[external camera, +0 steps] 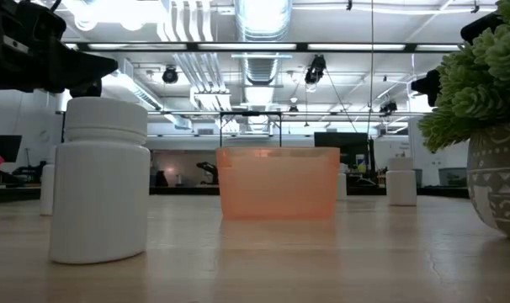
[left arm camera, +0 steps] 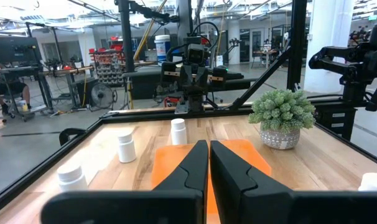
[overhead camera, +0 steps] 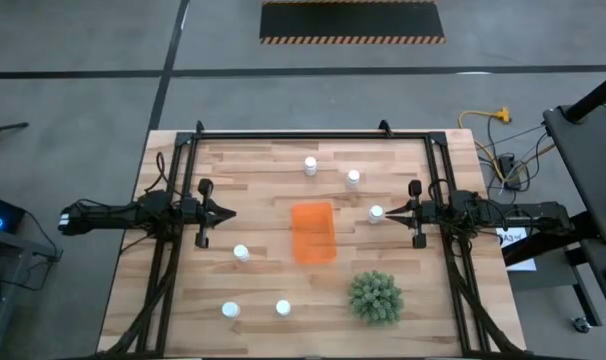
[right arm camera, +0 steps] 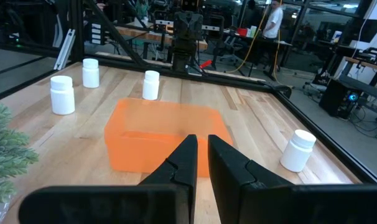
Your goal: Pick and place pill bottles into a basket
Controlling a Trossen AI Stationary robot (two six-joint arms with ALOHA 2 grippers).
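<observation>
The orange basket (overhead camera: pixel 313 232) stands empty at the table's middle; it also shows in the low view (external camera: pixel 278 182). Several white pill bottles stand upright on their bases around it: two on the far side (overhead camera: pixel 310 166) (overhead camera: pixel 353 178) (overhead camera: pixel 376 214), one near its right side, one near its left side (overhead camera: pixel 241 253) and two near the front edge (overhead camera: pixel 230 310) (overhead camera: pixel 283 307). My left gripper (overhead camera: pixel 228 212) (left arm camera: pixel 209 155) is shut and empty, left of the basket and pointing at it. My right gripper (overhead camera: pixel 388 211) (right arm camera: pixel 202 146) is shut and empty, right of the basket, just beside the bottle at the basket's far right.
A green spiky plant in a patterned pot (overhead camera: pixel 375 297) stands at the front right, near the basket's corner. A black frame (overhead camera: pixel 313 133) runs along the table's far edge and both sides. Bare wood lies between the basket and the front bottles.
</observation>
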